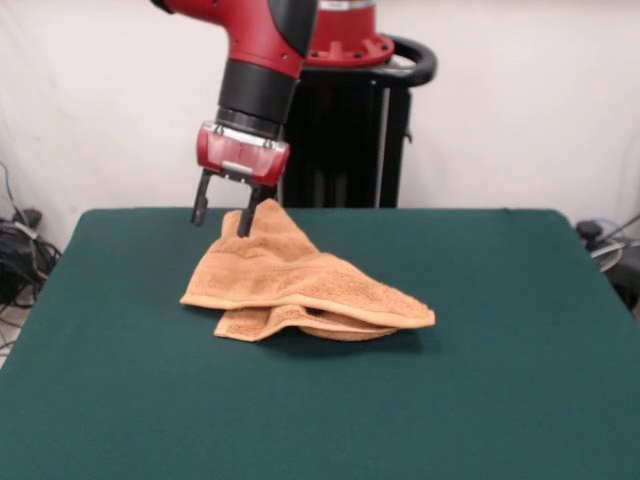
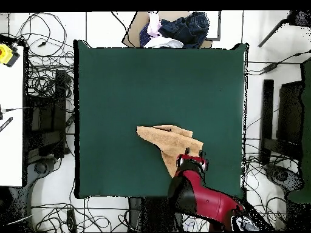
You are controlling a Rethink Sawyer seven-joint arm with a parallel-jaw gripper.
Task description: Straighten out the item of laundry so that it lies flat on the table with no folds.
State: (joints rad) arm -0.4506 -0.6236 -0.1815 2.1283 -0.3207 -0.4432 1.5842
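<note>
1. Front view: the orange-tan towel (image 1: pixel 300 285) lies bunched on the dark green tabletop (image 1: pixel 480 400), roughly at its middle and a little toward the far side.
2. The towel is folded over itself: an upper layer slopes from a raised peak at the back down to a long thick edge at the front right, and a lower layer shows beneath along the near edge.
3. The red and black arm (image 1: pixel 265 50) comes down from above, with the pincer (image 1: pixel 222 212) at the towel's raised back corner.
4. Its two dark fingers (image 1: pixel 246 216) stand apart; one is right at the towel's peak, the other hangs clear to the side. Nothing is clamped between them.
5. Overhead view: the towel (image 2: pixel 167 141) is a creased wedge in the tabletop's (image 2: pixel 121 91) lower right part.
6. The arm (image 2: pixel 203 200) covers the towel's lower end, and the pincer (image 2: pixel 194 153) sits over that end.
7. A heap of dark and light clothes (image 2: pixel 176 29) lies beyond the tabletop's top edge.
</note>
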